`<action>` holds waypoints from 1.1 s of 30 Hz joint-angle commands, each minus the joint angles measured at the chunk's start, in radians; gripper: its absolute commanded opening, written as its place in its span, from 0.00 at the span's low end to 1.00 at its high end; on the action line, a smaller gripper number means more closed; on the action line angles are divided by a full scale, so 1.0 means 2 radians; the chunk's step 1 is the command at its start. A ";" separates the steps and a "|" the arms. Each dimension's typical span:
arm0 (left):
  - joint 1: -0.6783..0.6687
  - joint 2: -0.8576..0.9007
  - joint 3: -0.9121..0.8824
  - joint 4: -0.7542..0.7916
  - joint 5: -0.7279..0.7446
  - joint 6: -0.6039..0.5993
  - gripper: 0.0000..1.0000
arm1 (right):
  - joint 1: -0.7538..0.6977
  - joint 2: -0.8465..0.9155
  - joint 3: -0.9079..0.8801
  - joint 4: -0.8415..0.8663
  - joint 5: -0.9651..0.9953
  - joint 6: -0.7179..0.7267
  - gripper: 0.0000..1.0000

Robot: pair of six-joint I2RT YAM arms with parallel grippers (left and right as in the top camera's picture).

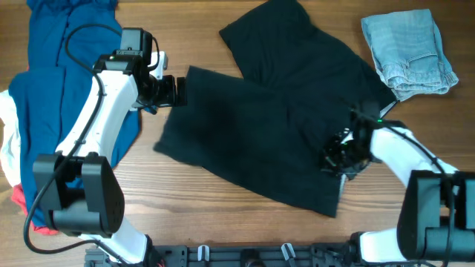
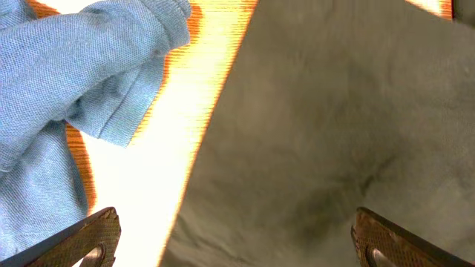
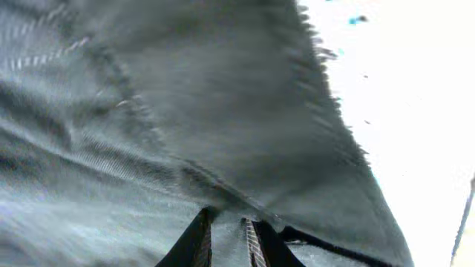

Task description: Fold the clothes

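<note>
The large black garment (image 1: 252, 126) lies spread across the middle of the table, a second layer angled over its upper right. My left gripper (image 1: 177, 90) hovers at its upper left corner, jaws wide open. In the left wrist view the black cloth (image 2: 319, 133) fills the space between the fingers (image 2: 93, 237), with nothing gripped. My right gripper (image 1: 338, 157) sits at the garment's lower right edge. In the right wrist view its fingers (image 3: 199, 241) stand close together with a pinch of the black fabric (image 3: 185, 96) between them.
A blue garment (image 1: 52, 81) lies at the far left beside my left arm, also visible as blue knit (image 2: 67, 67). White cloth (image 1: 6, 141) and red cloth (image 1: 26, 204) lie under it at the left edge. A folded pale denim piece (image 1: 408, 52) rests at the back right.
</note>
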 commanded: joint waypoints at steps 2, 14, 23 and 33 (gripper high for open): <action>0.001 0.005 0.004 0.001 -0.003 -0.006 1.00 | -0.097 0.029 -0.023 0.008 0.102 -0.041 0.17; -0.009 0.008 0.003 0.025 0.055 0.049 1.00 | -0.131 -0.137 0.063 -0.049 -0.024 -0.199 0.43; -0.092 0.054 0.003 0.127 0.069 0.106 0.75 | -0.088 -0.247 0.083 -0.065 -0.010 -0.207 0.50; -0.137 0.144 0.003 0.218 0.034 0.114 0.35 | -0.084 -0.243 0.083 -0.063 -0.006 -0.209 0.13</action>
